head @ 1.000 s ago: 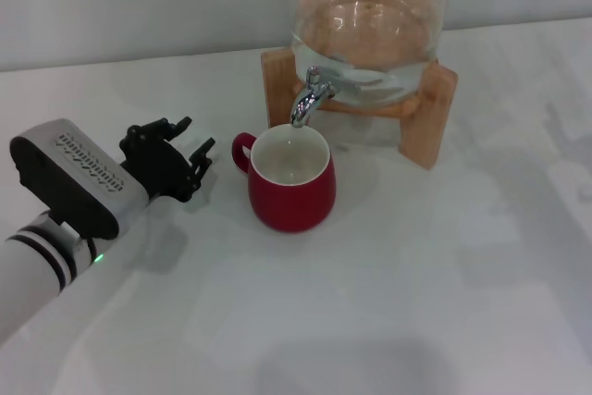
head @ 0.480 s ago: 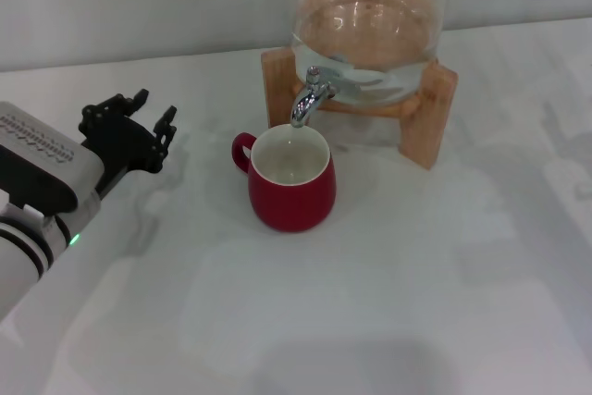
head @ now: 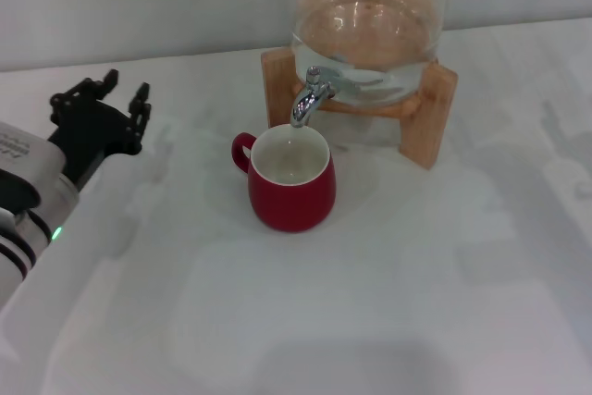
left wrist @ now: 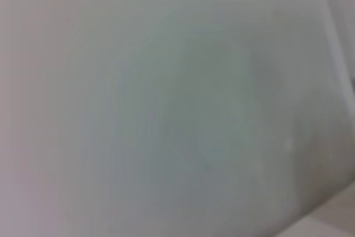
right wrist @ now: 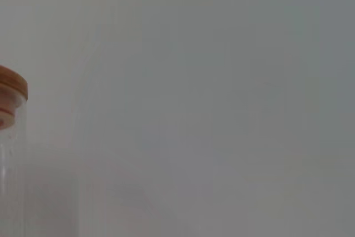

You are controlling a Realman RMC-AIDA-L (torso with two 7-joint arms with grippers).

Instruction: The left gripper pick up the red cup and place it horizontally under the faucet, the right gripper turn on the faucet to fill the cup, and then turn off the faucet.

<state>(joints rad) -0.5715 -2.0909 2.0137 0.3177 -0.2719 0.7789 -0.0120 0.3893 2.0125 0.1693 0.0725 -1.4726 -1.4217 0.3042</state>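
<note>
The red cup (head: pixel 290 179) stands upright on the white table, white inside showing, its small handle pointing left. Its mouth sits right below the spout of the chrome faucet (head: pixel 310 95), which is fixed to the glass dispenser (head: pixel 370 16) on a wooden stand (head: pixel 427 117). My left gripper (head: pixel 102 99) is at the far left of the head view, well apart from the cup, open and holding nothing. The right gripper is out of view. The left wrist view shows only blank pale surface.
The white tabletop (head: pixel 370 293) stretches in front of and to the right of the cup. The right wrist view shows a wall and the dispenser's wooden lid (right wrist: pixel 12 84) at one edge.
My left gripper has drawn back to the left, away from the cup, over the last second. The cup stays under the faucet.
</note>
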